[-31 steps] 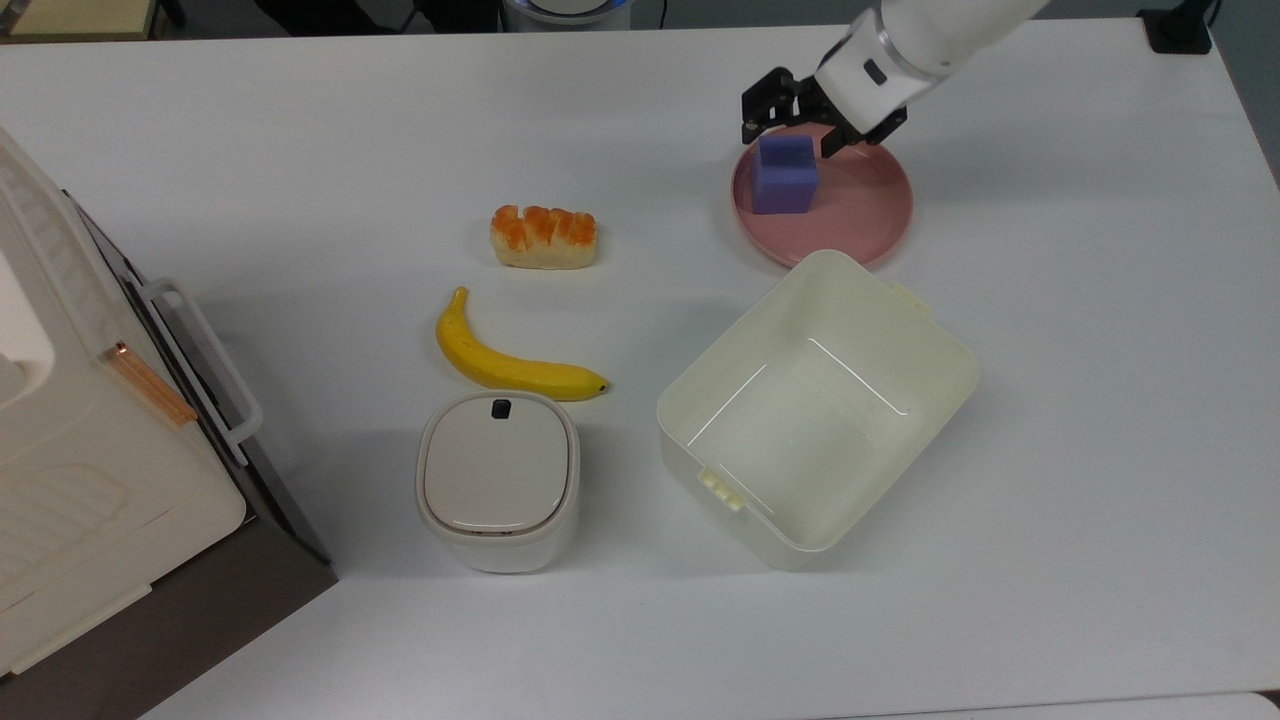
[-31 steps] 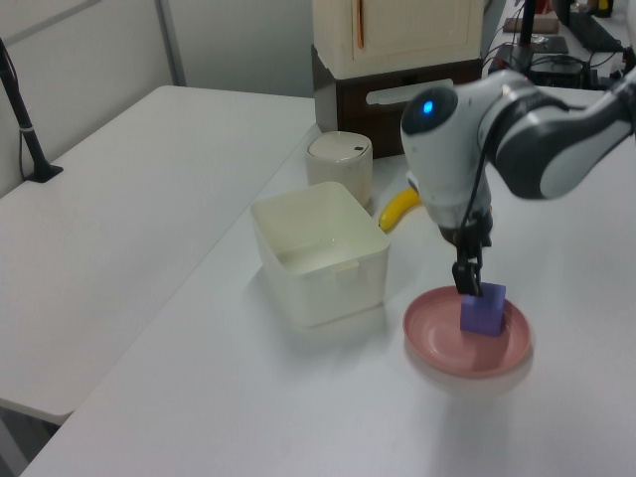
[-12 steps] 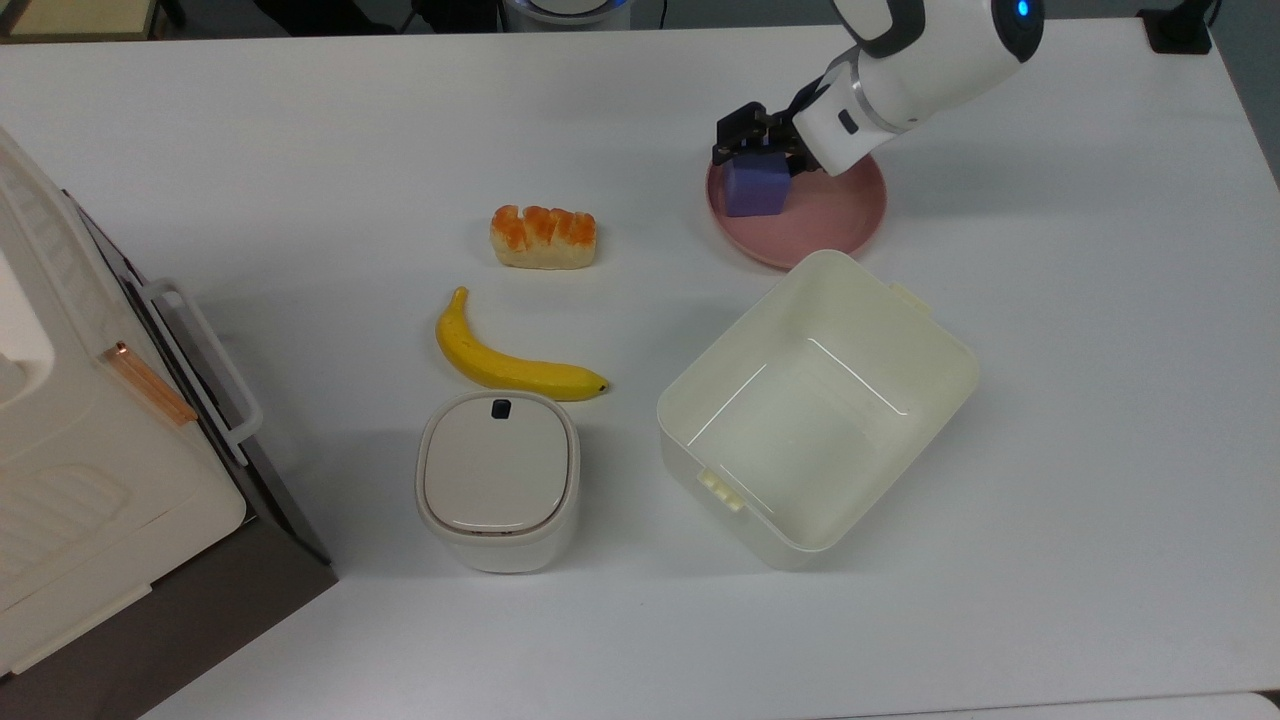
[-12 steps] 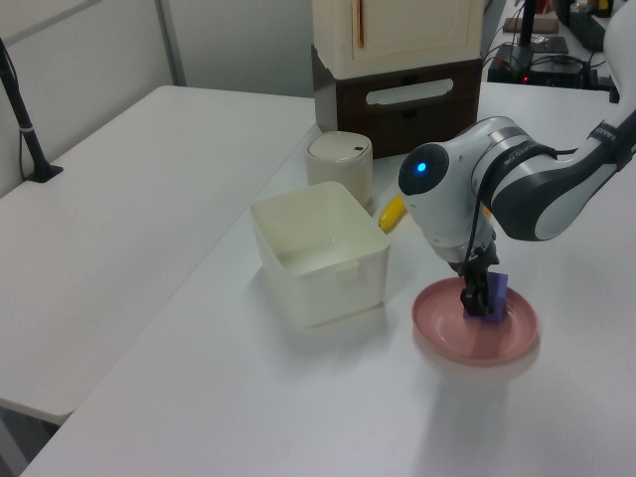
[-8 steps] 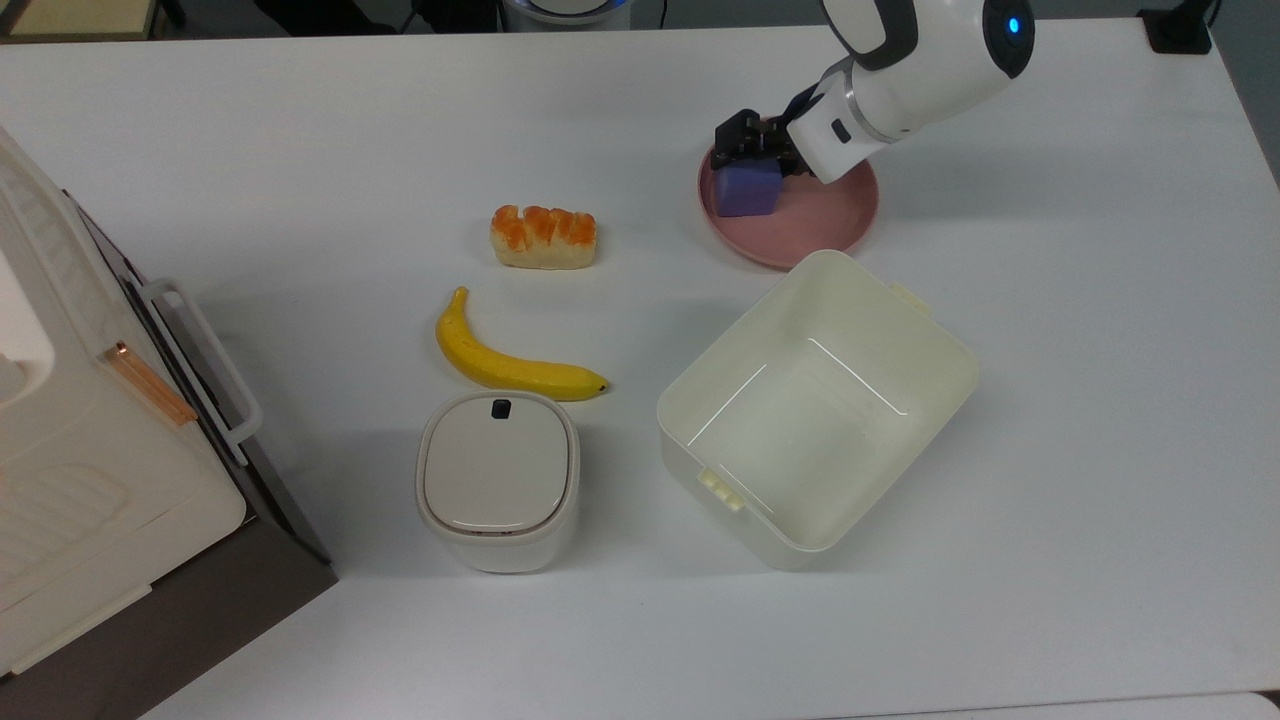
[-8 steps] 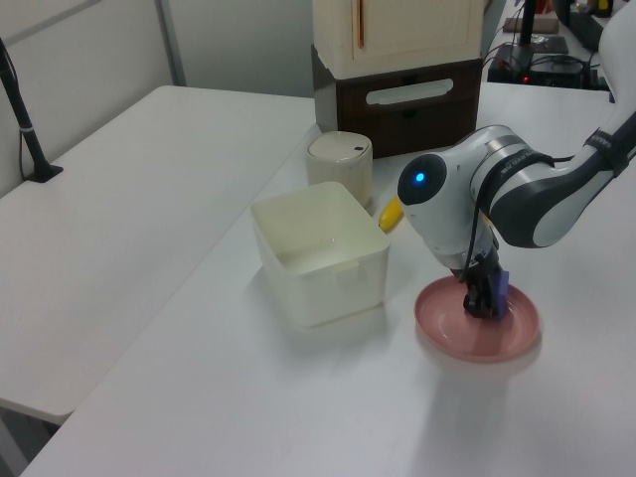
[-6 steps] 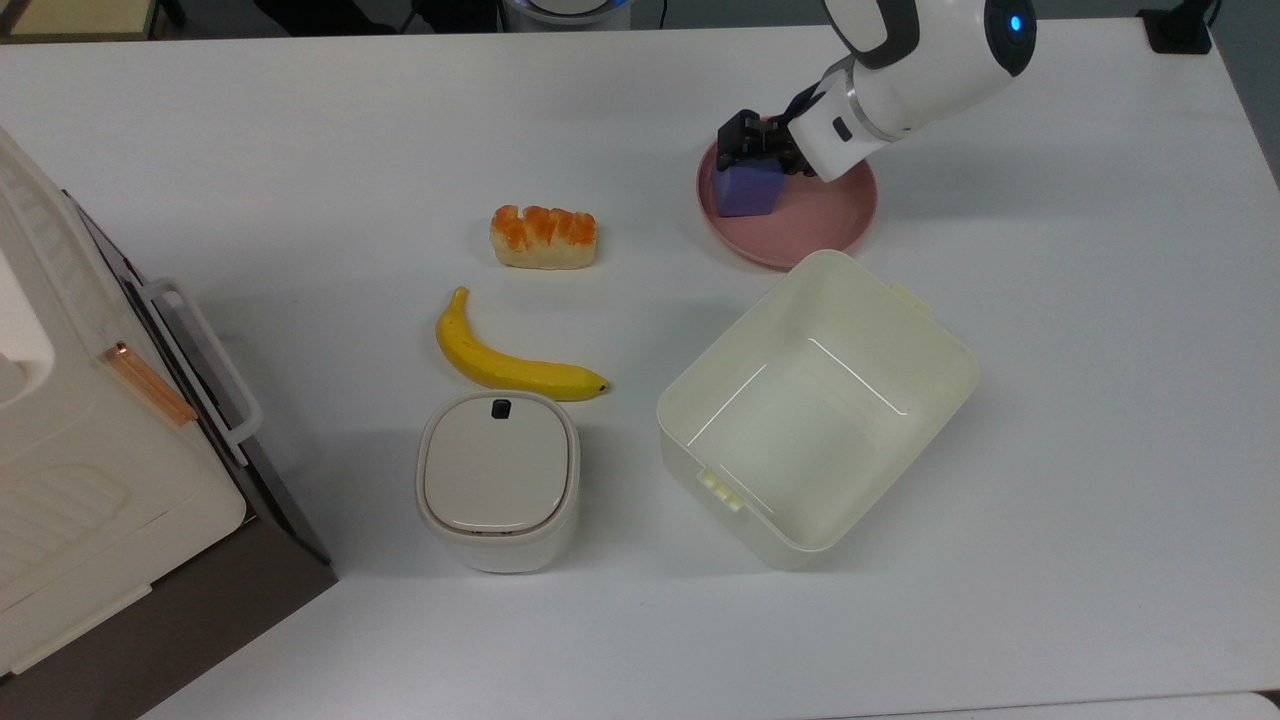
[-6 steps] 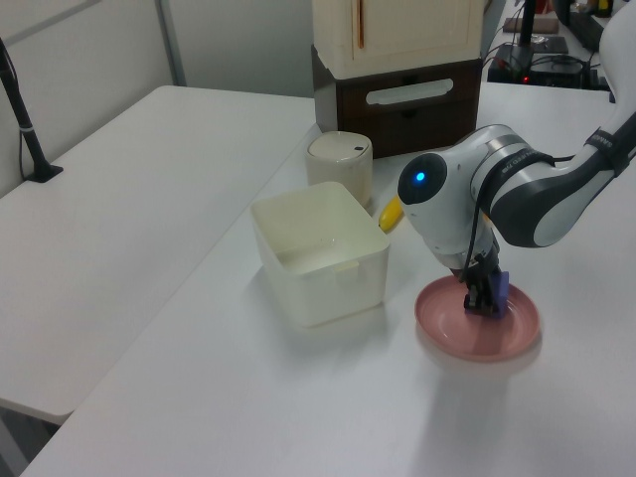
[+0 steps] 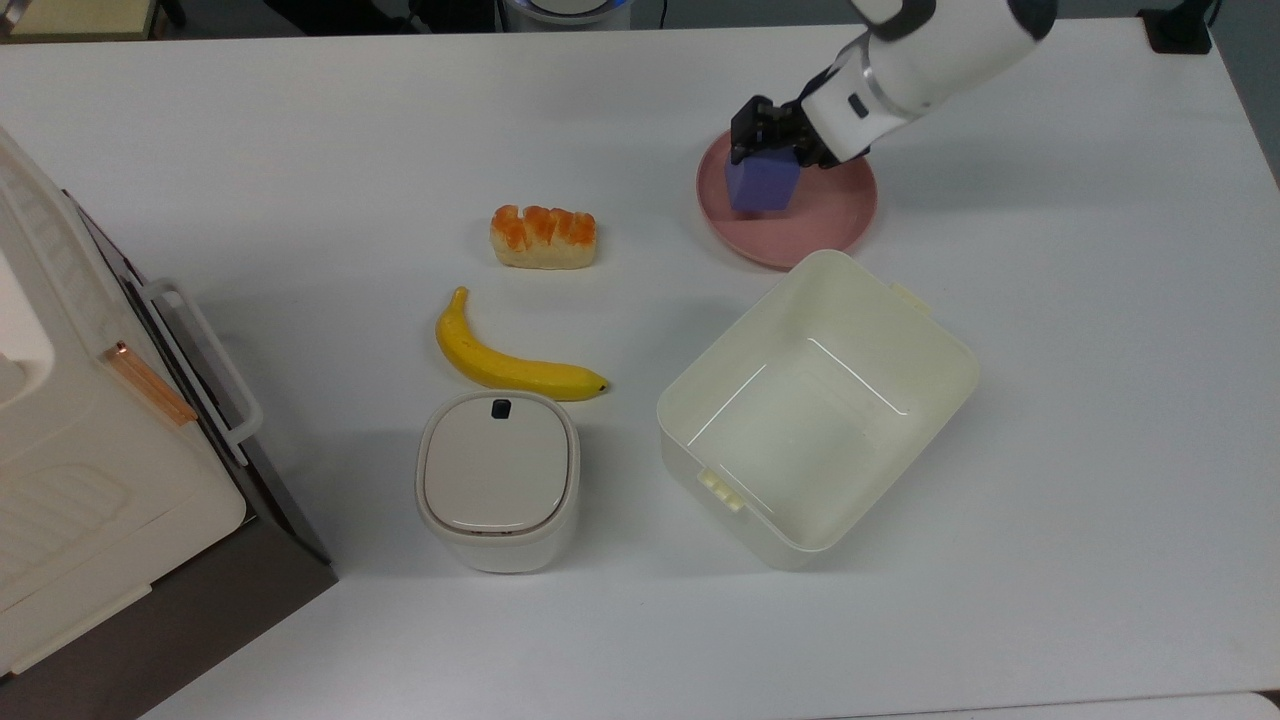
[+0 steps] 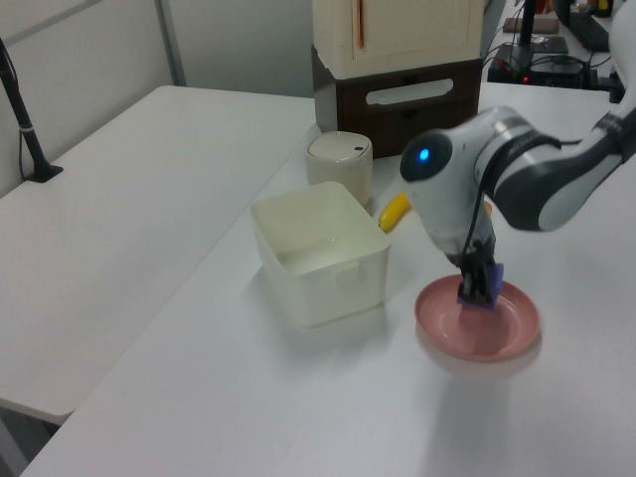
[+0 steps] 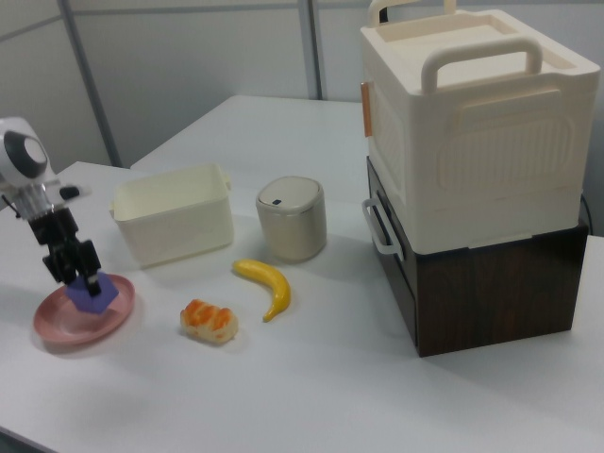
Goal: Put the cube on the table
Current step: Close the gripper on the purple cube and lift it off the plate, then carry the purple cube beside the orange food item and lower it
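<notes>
A purple cube point(image 9: 762, 184) hangs tilted just over the pink plate point(image 9: 835, 212) at the far side of the white table point(image 9: 300, 130). My gripper point(image 9: 778, 150) is shut on the cube, its black fingers clamped on the cube's upper part. In the left view the cube point(image 10: 487, 282) sits in the gripper point(image 10: 475, 284) above the plate point(image 10: 497, 333). The right view shows the cube point(image 11: 94, 293) held by the gripper point(image 11: 77, 272) slightly above the plate point(image 11: 64, 327).
An open cream tub point(image 9: 930, 340) stands right beside the plate. A bread piece point(image 9: 543, 237), a banana point(image 9: 510, 365) and a small lidded bin point(image 9: 497, 480) lie toward the top view's left. A big cream box on a dark cabinet point(image 9: 90, 450) fills that left edge.
The gripper came down over the cube and shut on it, nudging the plate toward the top view's left. Since half a second ago the cube has risen slightly off the plate.
</notes>
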Controlling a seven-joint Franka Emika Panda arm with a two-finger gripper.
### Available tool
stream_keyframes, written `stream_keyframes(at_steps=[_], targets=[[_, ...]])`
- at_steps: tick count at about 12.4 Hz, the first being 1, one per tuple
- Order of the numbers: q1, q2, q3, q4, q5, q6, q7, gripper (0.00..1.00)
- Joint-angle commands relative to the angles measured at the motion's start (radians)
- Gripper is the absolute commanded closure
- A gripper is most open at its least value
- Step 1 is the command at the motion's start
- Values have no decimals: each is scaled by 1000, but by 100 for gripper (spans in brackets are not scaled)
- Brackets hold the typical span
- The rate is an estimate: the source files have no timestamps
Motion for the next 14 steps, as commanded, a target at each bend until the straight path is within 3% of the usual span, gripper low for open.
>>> stream_keyframes(at_steps=[1, 6, 7, 8, 10, 14], targets=[[-114, -60, 11, 32, 29, 8, 8, 100], [-219, -77, -66, 115, 26, 40, 85, 99], [-222, -76, -81, 131, 28, 43, 91, 56], [-220, -76, -86, 132, 19, 40, 134, 1], [-217, -73, -86, 132, -24, 40, 189, 0], [-220, -71, -84, 132, -34, 40, 191, 0]])
